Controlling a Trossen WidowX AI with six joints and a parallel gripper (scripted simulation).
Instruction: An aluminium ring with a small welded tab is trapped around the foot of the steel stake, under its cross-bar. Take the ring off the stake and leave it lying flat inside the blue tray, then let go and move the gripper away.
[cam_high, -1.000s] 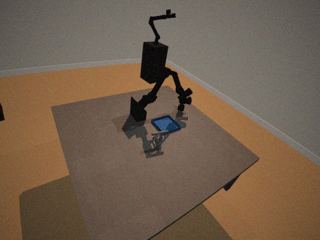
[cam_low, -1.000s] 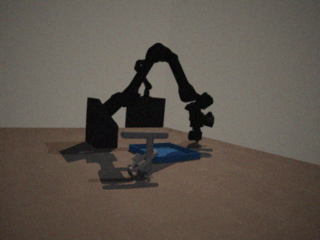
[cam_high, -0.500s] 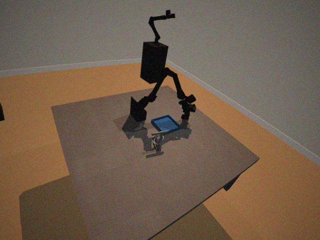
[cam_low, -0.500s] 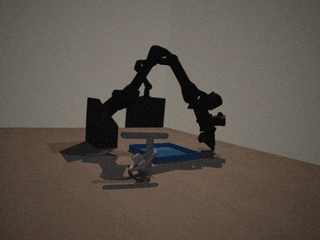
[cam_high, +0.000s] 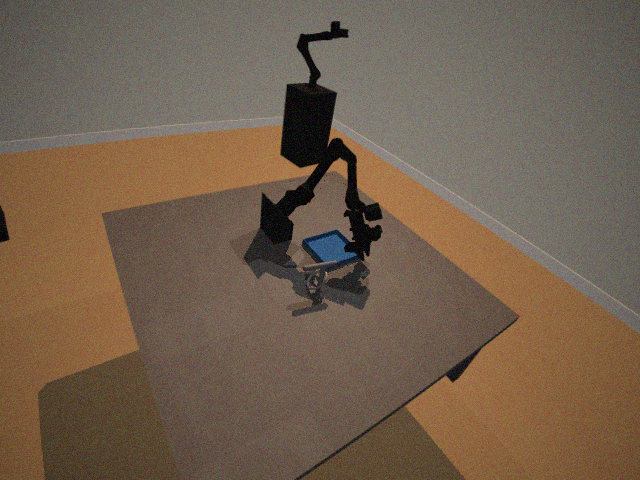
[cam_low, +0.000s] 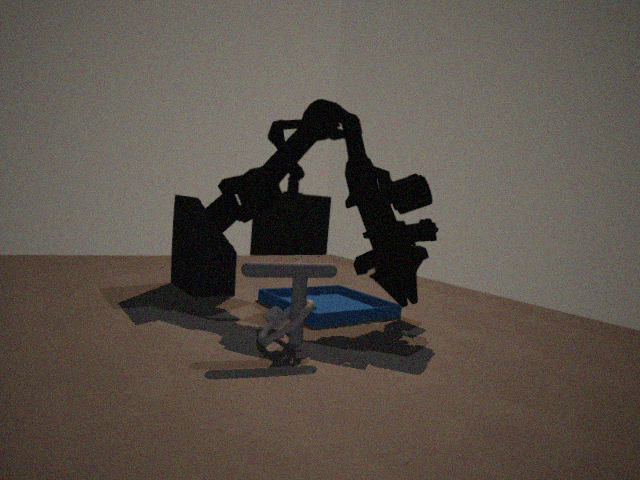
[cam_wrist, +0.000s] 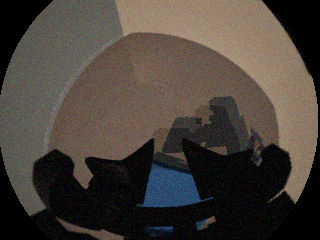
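Tilted aluminium ring (cam_high: 326, 276) (cam_low: 266, 338) around the steel stake (cam_high: 311, 267) (cam_low: 299, 287) on the desk (cam_high: 232, 351) (cam_low: 155, 428) (cam_wrist: 100, 110). Behind it, the blue tray (cam_high: 309, 249) (cam_low: 356, 316) (cam_wrist: 172, 167); near the tray's right side, the empty end effector (cam_high: 366, 255) (cam_low: 410, 302) (cam_wrist: 168, 142), parted. A straight pull could jam the ring under the cross-bar (cam_high: 319, 266) (cam_low: 289, 270).

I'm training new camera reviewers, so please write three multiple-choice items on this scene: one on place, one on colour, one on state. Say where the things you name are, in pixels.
1. Where is the ring?
A) In the tray
B) Around the stake
C) Between the jaws

2. What colour is the tray?
A) Blue
B) Red
C) Yellow

3. How are the jaws?
A) Shut tight together
B) Shut on the stake
C) Apart, holding nothing

1: B; the ring (cam_high: 309, 282) (cam_low: 265, 336) leans around the stake (cam_high: 324, 273) (cam_low: 299, 289), under the cross-bar.
2: A; the tray (cam_high: 324, 241) (cam_low: 356, 315) (cam_wrist: 172, 187) shows blue walls and floor.
3: C; the wrist view shows a gap between the tips.
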